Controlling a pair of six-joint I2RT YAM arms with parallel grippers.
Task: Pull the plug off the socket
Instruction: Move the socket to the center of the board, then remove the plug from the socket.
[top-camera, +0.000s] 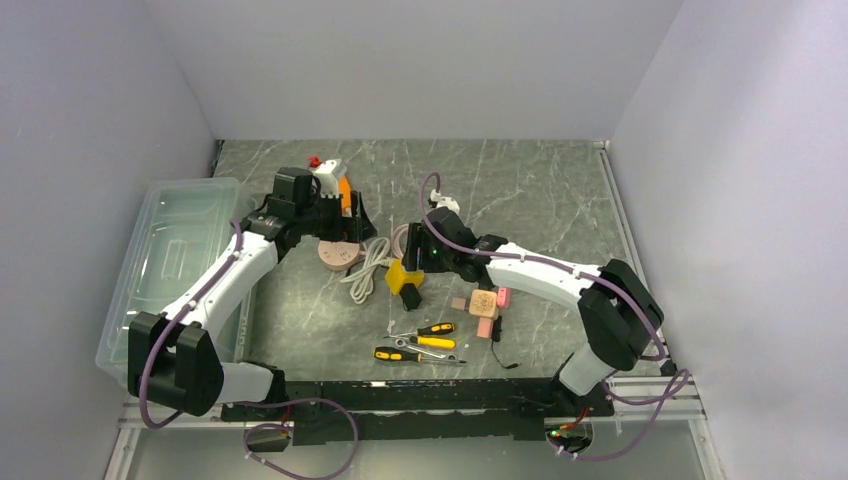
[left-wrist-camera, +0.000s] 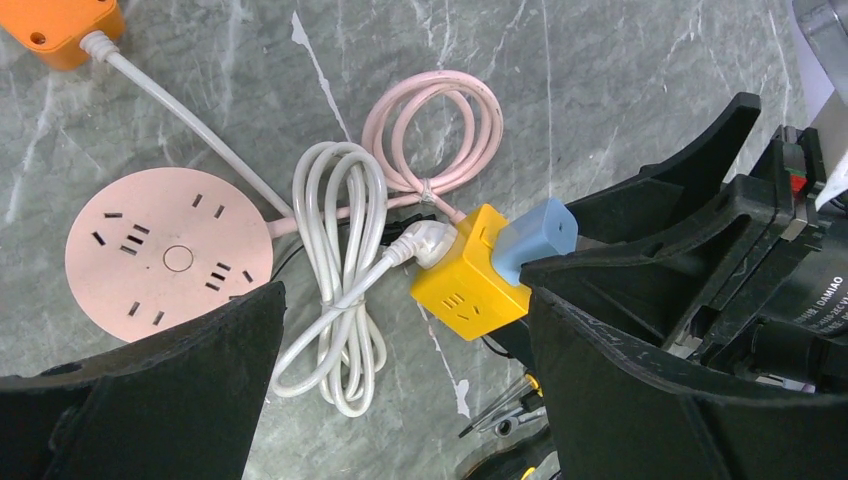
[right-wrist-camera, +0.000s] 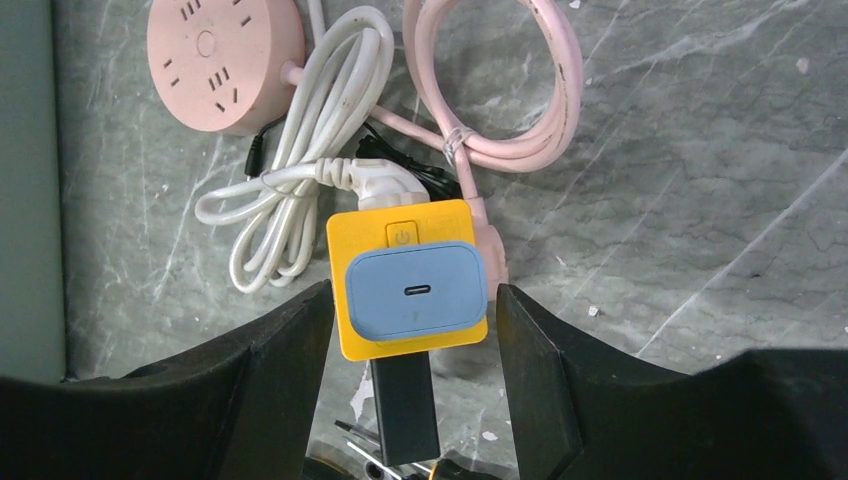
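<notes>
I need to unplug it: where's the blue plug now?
In the right wrist view, the blue plug sits centred on the yellow socket, flanked by the right pincer, white cable at its left.

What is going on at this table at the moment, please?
The right gripper sits over the yellow cube socket, open, with a finger on either side of the blue adapter plugged into its top. It has not closed on anything. A white plug sits in the cube's side. The left gripper hangs open nearby, above the coiled white cable beside the pink round power strip. Nothing is pulled out yet.
</notes>
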